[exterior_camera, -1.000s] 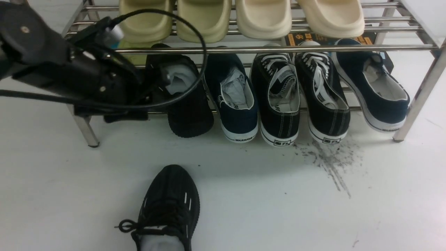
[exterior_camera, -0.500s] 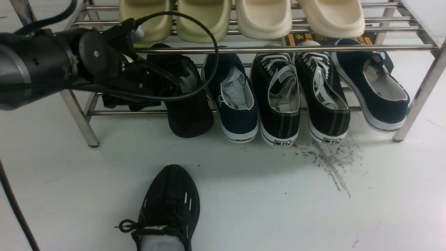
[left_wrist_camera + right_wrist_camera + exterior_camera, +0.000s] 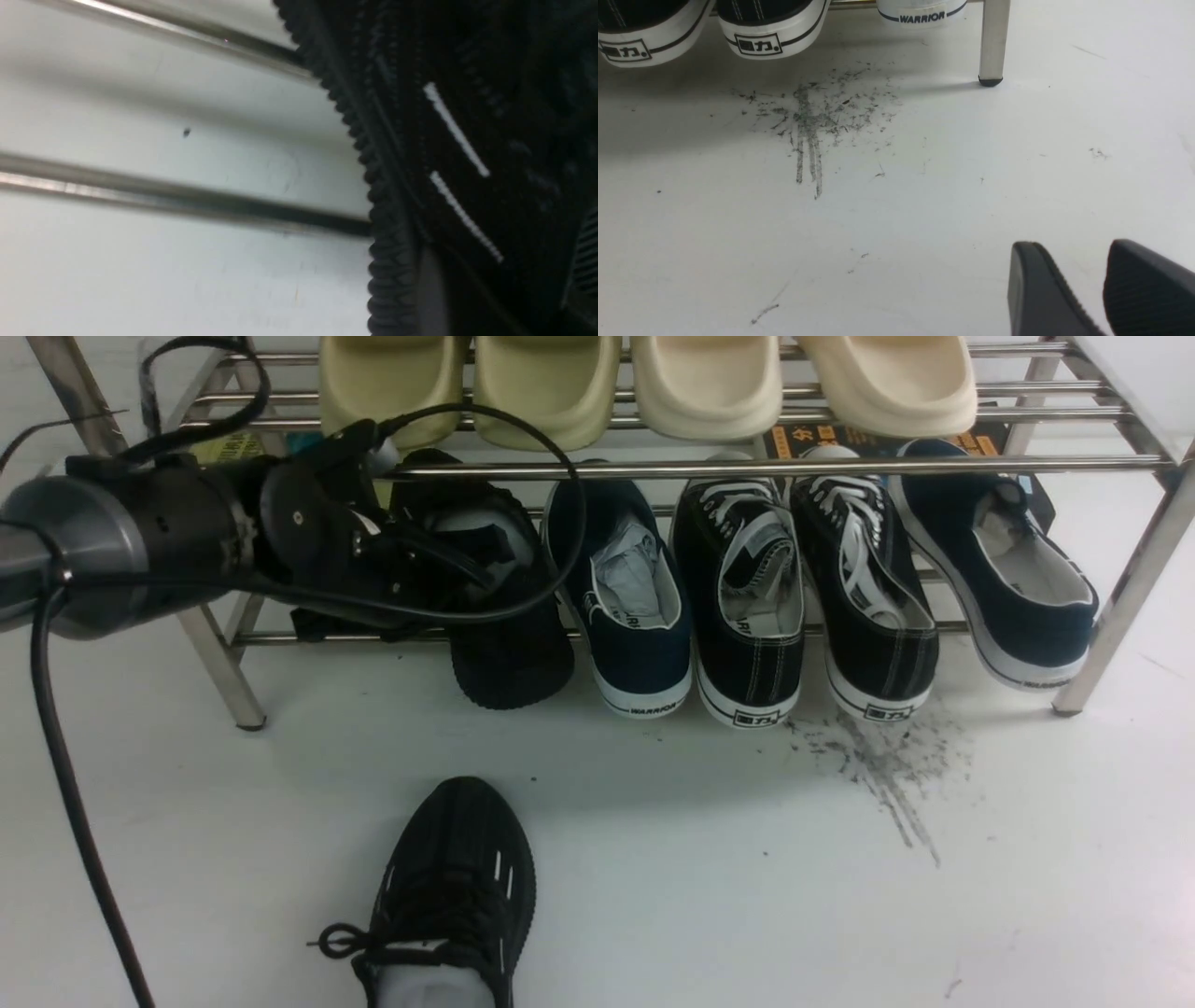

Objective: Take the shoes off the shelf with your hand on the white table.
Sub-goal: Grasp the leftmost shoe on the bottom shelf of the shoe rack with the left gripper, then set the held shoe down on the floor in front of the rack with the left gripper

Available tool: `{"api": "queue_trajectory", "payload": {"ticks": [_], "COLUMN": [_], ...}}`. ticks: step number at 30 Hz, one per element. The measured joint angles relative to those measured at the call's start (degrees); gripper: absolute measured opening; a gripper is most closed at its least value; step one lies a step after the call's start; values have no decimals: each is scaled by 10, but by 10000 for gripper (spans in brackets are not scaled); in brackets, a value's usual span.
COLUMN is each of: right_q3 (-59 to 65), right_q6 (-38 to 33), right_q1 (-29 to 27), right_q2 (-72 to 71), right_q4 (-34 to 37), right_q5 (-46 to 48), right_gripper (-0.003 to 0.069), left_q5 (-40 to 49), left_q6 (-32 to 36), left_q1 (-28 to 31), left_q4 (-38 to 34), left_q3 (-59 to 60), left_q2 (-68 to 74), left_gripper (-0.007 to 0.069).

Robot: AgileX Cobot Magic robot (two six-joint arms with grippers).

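So we had one black shoe point(image 3: 448, 887) on the floor point(image 3: 1027, 896) in front of the shelf point(image 3: 840, 467); mate point(image 3: 509, 658) sat on its lower tier, left end effector point(image 3: 462, 555) at it, closure unclear.

I record the left arm point(image 3: 75, 560): grey cylindrical forearm, black wrist housing point(image 3: 182, 527), round joint cap point(image 3: 297, 518) with one centre screw, black cable point(image 3: 583, 513) looping off it. Right gripper point(image 3: 1073, 245): two matte black fingers point(image 3: 1148, 289), inner faces ribbed.
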Motion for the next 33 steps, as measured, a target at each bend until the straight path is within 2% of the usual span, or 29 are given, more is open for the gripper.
{"api": "queue_trajectory", "payload": {"ticks": [3, 14, 19, 22, 24, 27, 31, 33], "right_q3": [0, 0, 0, 0, 0, 0, 0, 0], "right_q6": [0, 0, 0, 0, 0, 0, 0, 0], "right_q1": [0, 0, 0, 0, 0, 0, 0, 0], "right_q2": [0, 0, 0, 0, 0, 0, 0, 0], "right_q4": [0, 0, 0, 0, 0, 0, 0, 0], "right_q5": [0, 0, 0, 0, 0, 0, 0, 0], "right_gripper": [239, 239, 239, 239, 239, 239, 239, 239], "left_q5": [65, 298, 355, 369, 369, 353, 308, 281], "left_q6": [0, 0, -3, -28, -58, -122, -240, -342], "left_q1": [0, -1, -1, -16, -48, -139, -259, -309], "left_q4": [3, 9, 10, 15, 19, 32, 89, 150], "left_q3": [1, 1, 2, 19, 44, 93, 153, 176], "left_q2": [-42, -193, -252, -291, -316, -330, -326, -324], "left_gripper": [29, 28, 28, 28, 28, 28, 28, 28]}}
